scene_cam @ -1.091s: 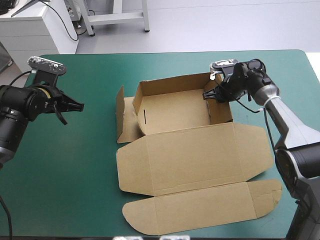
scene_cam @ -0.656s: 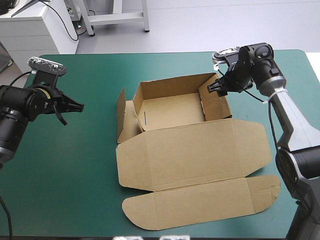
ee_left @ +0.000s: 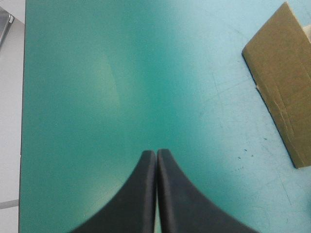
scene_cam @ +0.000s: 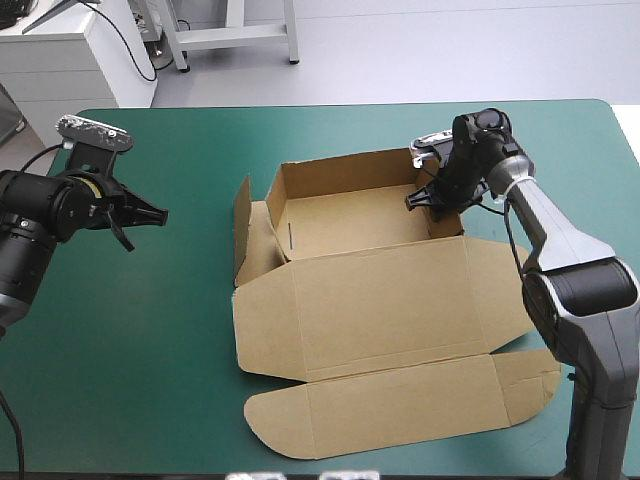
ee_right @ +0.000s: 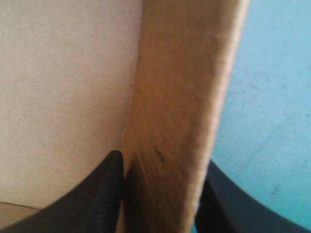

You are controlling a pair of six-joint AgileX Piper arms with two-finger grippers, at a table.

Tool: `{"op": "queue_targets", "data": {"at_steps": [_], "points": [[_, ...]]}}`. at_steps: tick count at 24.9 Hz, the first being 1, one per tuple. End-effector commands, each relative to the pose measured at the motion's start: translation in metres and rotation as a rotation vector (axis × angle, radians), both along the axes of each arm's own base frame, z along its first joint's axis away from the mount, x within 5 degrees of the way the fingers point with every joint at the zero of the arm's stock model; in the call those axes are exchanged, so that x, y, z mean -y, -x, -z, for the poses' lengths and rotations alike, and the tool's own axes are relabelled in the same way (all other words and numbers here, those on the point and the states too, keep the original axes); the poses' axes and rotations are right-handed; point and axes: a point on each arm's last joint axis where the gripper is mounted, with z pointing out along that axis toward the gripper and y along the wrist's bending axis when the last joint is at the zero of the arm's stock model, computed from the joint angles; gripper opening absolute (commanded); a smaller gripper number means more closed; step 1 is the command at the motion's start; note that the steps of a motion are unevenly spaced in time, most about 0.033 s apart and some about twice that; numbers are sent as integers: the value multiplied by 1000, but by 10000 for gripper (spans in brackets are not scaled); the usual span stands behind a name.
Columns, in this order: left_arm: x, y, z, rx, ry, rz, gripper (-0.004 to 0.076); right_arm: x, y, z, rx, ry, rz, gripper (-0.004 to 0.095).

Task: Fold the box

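Box (scene_cam: 380, 300) sits in the middle of the table (scene_cam: 150, 380), walls partly up, lid flat. Right pincer (scene_cam: 424, 197) is closing on the right wall; left pincer (scene_cam: 152, 212) hangs closed and empty, well apart. Nothing pins the base, so I reckon a hard push could drag the box or crease that wall.

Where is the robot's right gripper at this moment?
In the high view the right gripper is at the raised right wall of the box, toward the table's far right; the right wrist view shows that wall between its black fingers.

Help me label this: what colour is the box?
The box is plain brown, clearest in the high view.
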Motion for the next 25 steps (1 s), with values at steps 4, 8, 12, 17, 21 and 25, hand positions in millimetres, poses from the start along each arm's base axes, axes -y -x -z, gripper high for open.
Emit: {"op": "queue_targets", "data": {"at_steps": [4,8,12,17,21,25], "points": [[-1,6,-19,96,12,6,-8,2,7,-39,98,-9,-16,-21],[-1,6,-19,95,14,6,-8,3,9,-58,153,-20,-18,-21],[1,6,-19,90,37,10,-8,4,16,-79,205,-29,-22,-21],[1,7,-16,74,43,10,-8,6,24,-94,242,-32,-32,-21],[1,8,-12,44,38,6,-8,7,33,-109,274,-51,-37,-21],[-1,7,-7,29,15,0,-8,8,45,-129,307,-161,-84,-21]]}}
